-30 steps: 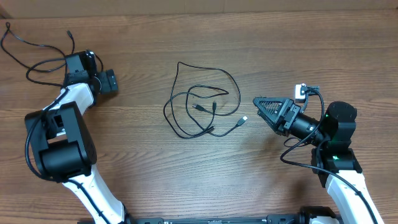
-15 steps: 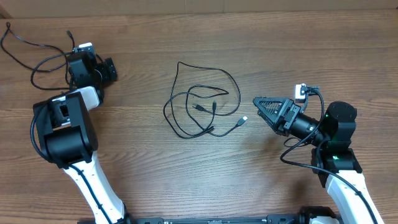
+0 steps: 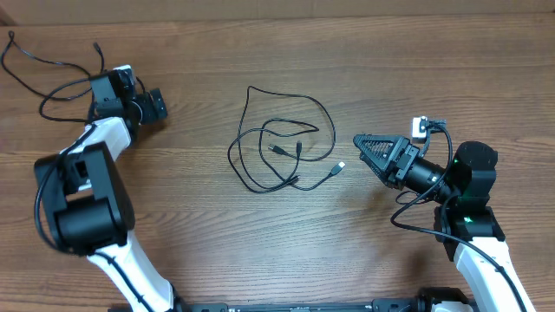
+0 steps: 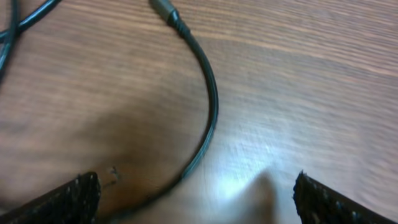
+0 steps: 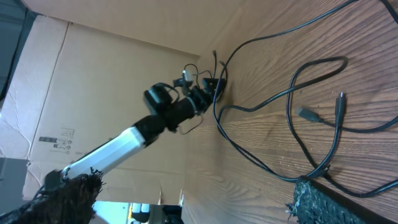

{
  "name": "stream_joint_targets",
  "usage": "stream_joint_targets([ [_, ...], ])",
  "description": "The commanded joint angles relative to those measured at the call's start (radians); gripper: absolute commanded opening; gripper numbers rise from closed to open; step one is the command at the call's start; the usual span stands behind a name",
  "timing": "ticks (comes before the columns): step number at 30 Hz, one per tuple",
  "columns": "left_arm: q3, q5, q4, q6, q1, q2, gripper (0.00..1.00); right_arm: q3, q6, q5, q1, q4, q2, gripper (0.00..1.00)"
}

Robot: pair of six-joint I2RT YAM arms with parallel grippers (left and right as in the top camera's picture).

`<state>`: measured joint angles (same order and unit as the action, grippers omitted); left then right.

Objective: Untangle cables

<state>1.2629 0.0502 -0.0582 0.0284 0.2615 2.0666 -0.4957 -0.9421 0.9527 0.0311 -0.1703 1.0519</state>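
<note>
Overhead, left end effector (image 3: 154, 105), right end effector (image 3: 359, 141), both spread wide, empty

You'll find the cables (image 3: 277, 149) lying flat at the middle of the table (image 3: 416, 78), thin black loops loosely tangled. A silver plug (image 3: 340, 165) pokes out toward the table's right side (other plugs sit inside the loops). One separate cable (image 4: 212, 102) curls at the table's far-left corner.
</note>
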Motion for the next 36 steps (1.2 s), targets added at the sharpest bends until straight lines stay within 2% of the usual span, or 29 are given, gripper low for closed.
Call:
stream_joint_targets([
  [1,-0.003,-0.061,-0.106,0.048,0.0,-0.098,1.0,-0.008,0.008,-0.01,0.001,-0.002,-0.007,1.0],
  [6,-0.004,-0.062,-0.235,0.047,0.006,-0.101,1.0,-0.008,0.008,-0.009,0.001,-0.002,-0.007,1.0],
  [10,-0.005,-0.086,-0.274,0.047,0.009,-0.097,0.99,-0.008,0.008,-0.009,0.001,-0.002,-0.007,1.0],
  [15,-0.006,-0.169,-0.27,0.046,0.009,-0.092,1.0,-0.008,0.008,-0.01,0.001,-0.002,-0.007,1.0],
  [36,-0.056,-0.151,-0.176,0.046,0.009,-0.017,1.0,-0.008,0.008,-0.01,0.001,-0.002,-0.007,1.0],
])
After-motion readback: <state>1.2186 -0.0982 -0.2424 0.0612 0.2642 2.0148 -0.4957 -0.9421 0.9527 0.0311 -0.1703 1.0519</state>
